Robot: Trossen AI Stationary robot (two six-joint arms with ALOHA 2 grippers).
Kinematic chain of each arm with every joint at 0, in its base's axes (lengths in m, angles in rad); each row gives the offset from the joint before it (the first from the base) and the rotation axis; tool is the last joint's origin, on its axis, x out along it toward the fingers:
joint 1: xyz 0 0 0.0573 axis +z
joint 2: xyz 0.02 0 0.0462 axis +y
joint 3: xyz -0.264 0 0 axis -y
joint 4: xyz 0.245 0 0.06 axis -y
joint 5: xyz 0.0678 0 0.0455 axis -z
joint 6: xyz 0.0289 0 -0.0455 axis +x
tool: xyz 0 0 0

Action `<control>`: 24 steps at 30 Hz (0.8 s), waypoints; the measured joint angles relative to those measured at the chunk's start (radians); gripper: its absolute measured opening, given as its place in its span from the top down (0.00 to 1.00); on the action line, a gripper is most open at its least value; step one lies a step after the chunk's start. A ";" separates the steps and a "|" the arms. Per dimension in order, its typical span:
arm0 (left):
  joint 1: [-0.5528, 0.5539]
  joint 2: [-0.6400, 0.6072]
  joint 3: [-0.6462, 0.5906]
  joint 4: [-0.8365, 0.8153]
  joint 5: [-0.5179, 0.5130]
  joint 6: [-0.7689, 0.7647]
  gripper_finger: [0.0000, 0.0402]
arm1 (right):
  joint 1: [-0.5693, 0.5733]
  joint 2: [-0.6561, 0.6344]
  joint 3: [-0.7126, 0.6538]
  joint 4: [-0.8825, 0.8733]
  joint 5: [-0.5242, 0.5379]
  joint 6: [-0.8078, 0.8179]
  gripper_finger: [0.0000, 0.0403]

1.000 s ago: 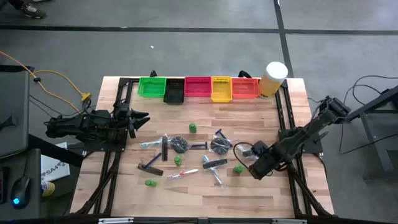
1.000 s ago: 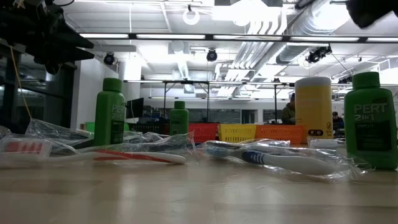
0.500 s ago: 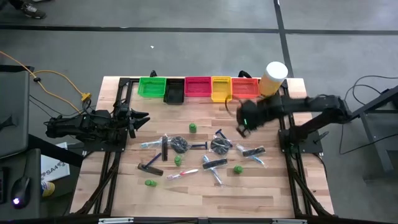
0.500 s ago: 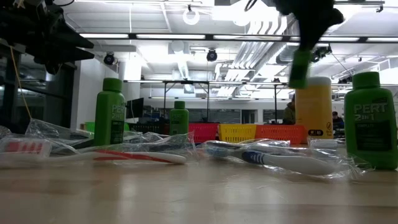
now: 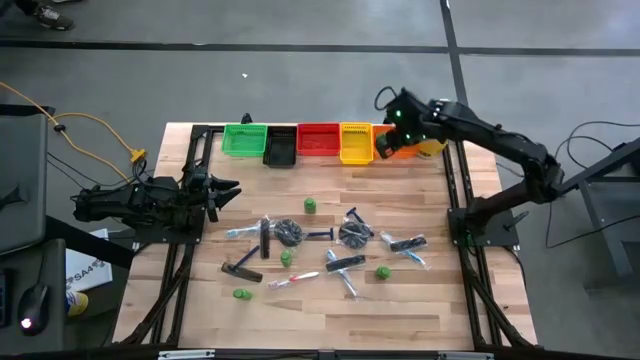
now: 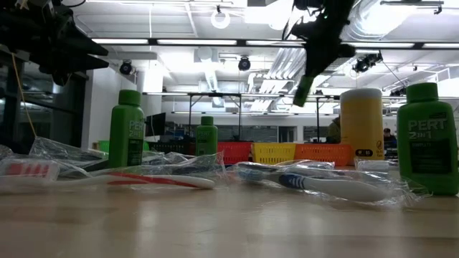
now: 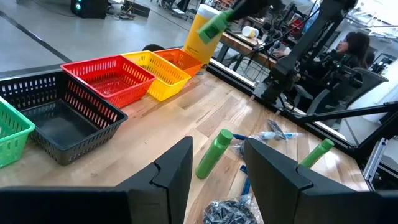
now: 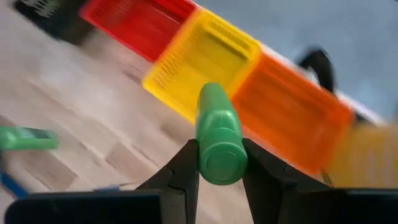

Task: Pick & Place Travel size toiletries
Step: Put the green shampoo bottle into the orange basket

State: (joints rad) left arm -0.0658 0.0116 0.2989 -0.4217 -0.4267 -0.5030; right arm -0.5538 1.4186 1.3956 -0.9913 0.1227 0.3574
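Since a moment ago our right tool (image 5: 398, 118), clamping a green bottle (image 8: 218, 138), swings over the orange bin (image 5: 395, 145); most toiletries still await on the counter (image 5: 320, 300).

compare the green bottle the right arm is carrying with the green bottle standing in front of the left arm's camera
The carried bottle is in the air above the yellow basket and orange basket; the standing bottle rests on the table. The carried bottle is clamped in the right gripper; the standing one is untouched. Both are small and green.
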 joint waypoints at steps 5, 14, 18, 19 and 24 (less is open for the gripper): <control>0.000 0.000 0.000 0.000 0.000 0.000 0.63 | -0.064 0.111 0.051 0.005 -0.025 -0.201 0.79; 0.000 0.000 0.000 0.000 0.000 0.000 0.63 | -0.125 0.358 0.208 -0.118 0.090 -0.536 0.79; 0.000 0.000 0.000 0.000 0.000 0.000 0.63 | -0.139 0.416 0.223 -0.118 0.163 -0.673 0.79; 0.000 0.000 0.000 0.000 0.000 0.000 0.63 | -0.145 0.426 0.223 -0.123 0.171 -0.694 0.79; 0.000 0.000 0.000 0.000 0.000 0.000 0.63 | -0.184 0.448 0.223 -0.121 0.146 -0.781 0.79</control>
State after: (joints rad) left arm -0.0662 0.0116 0.2989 -0.4217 -0.4267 -0.5030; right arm -0.7383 1.8671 1.6188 -1.1126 0.2689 -0.4236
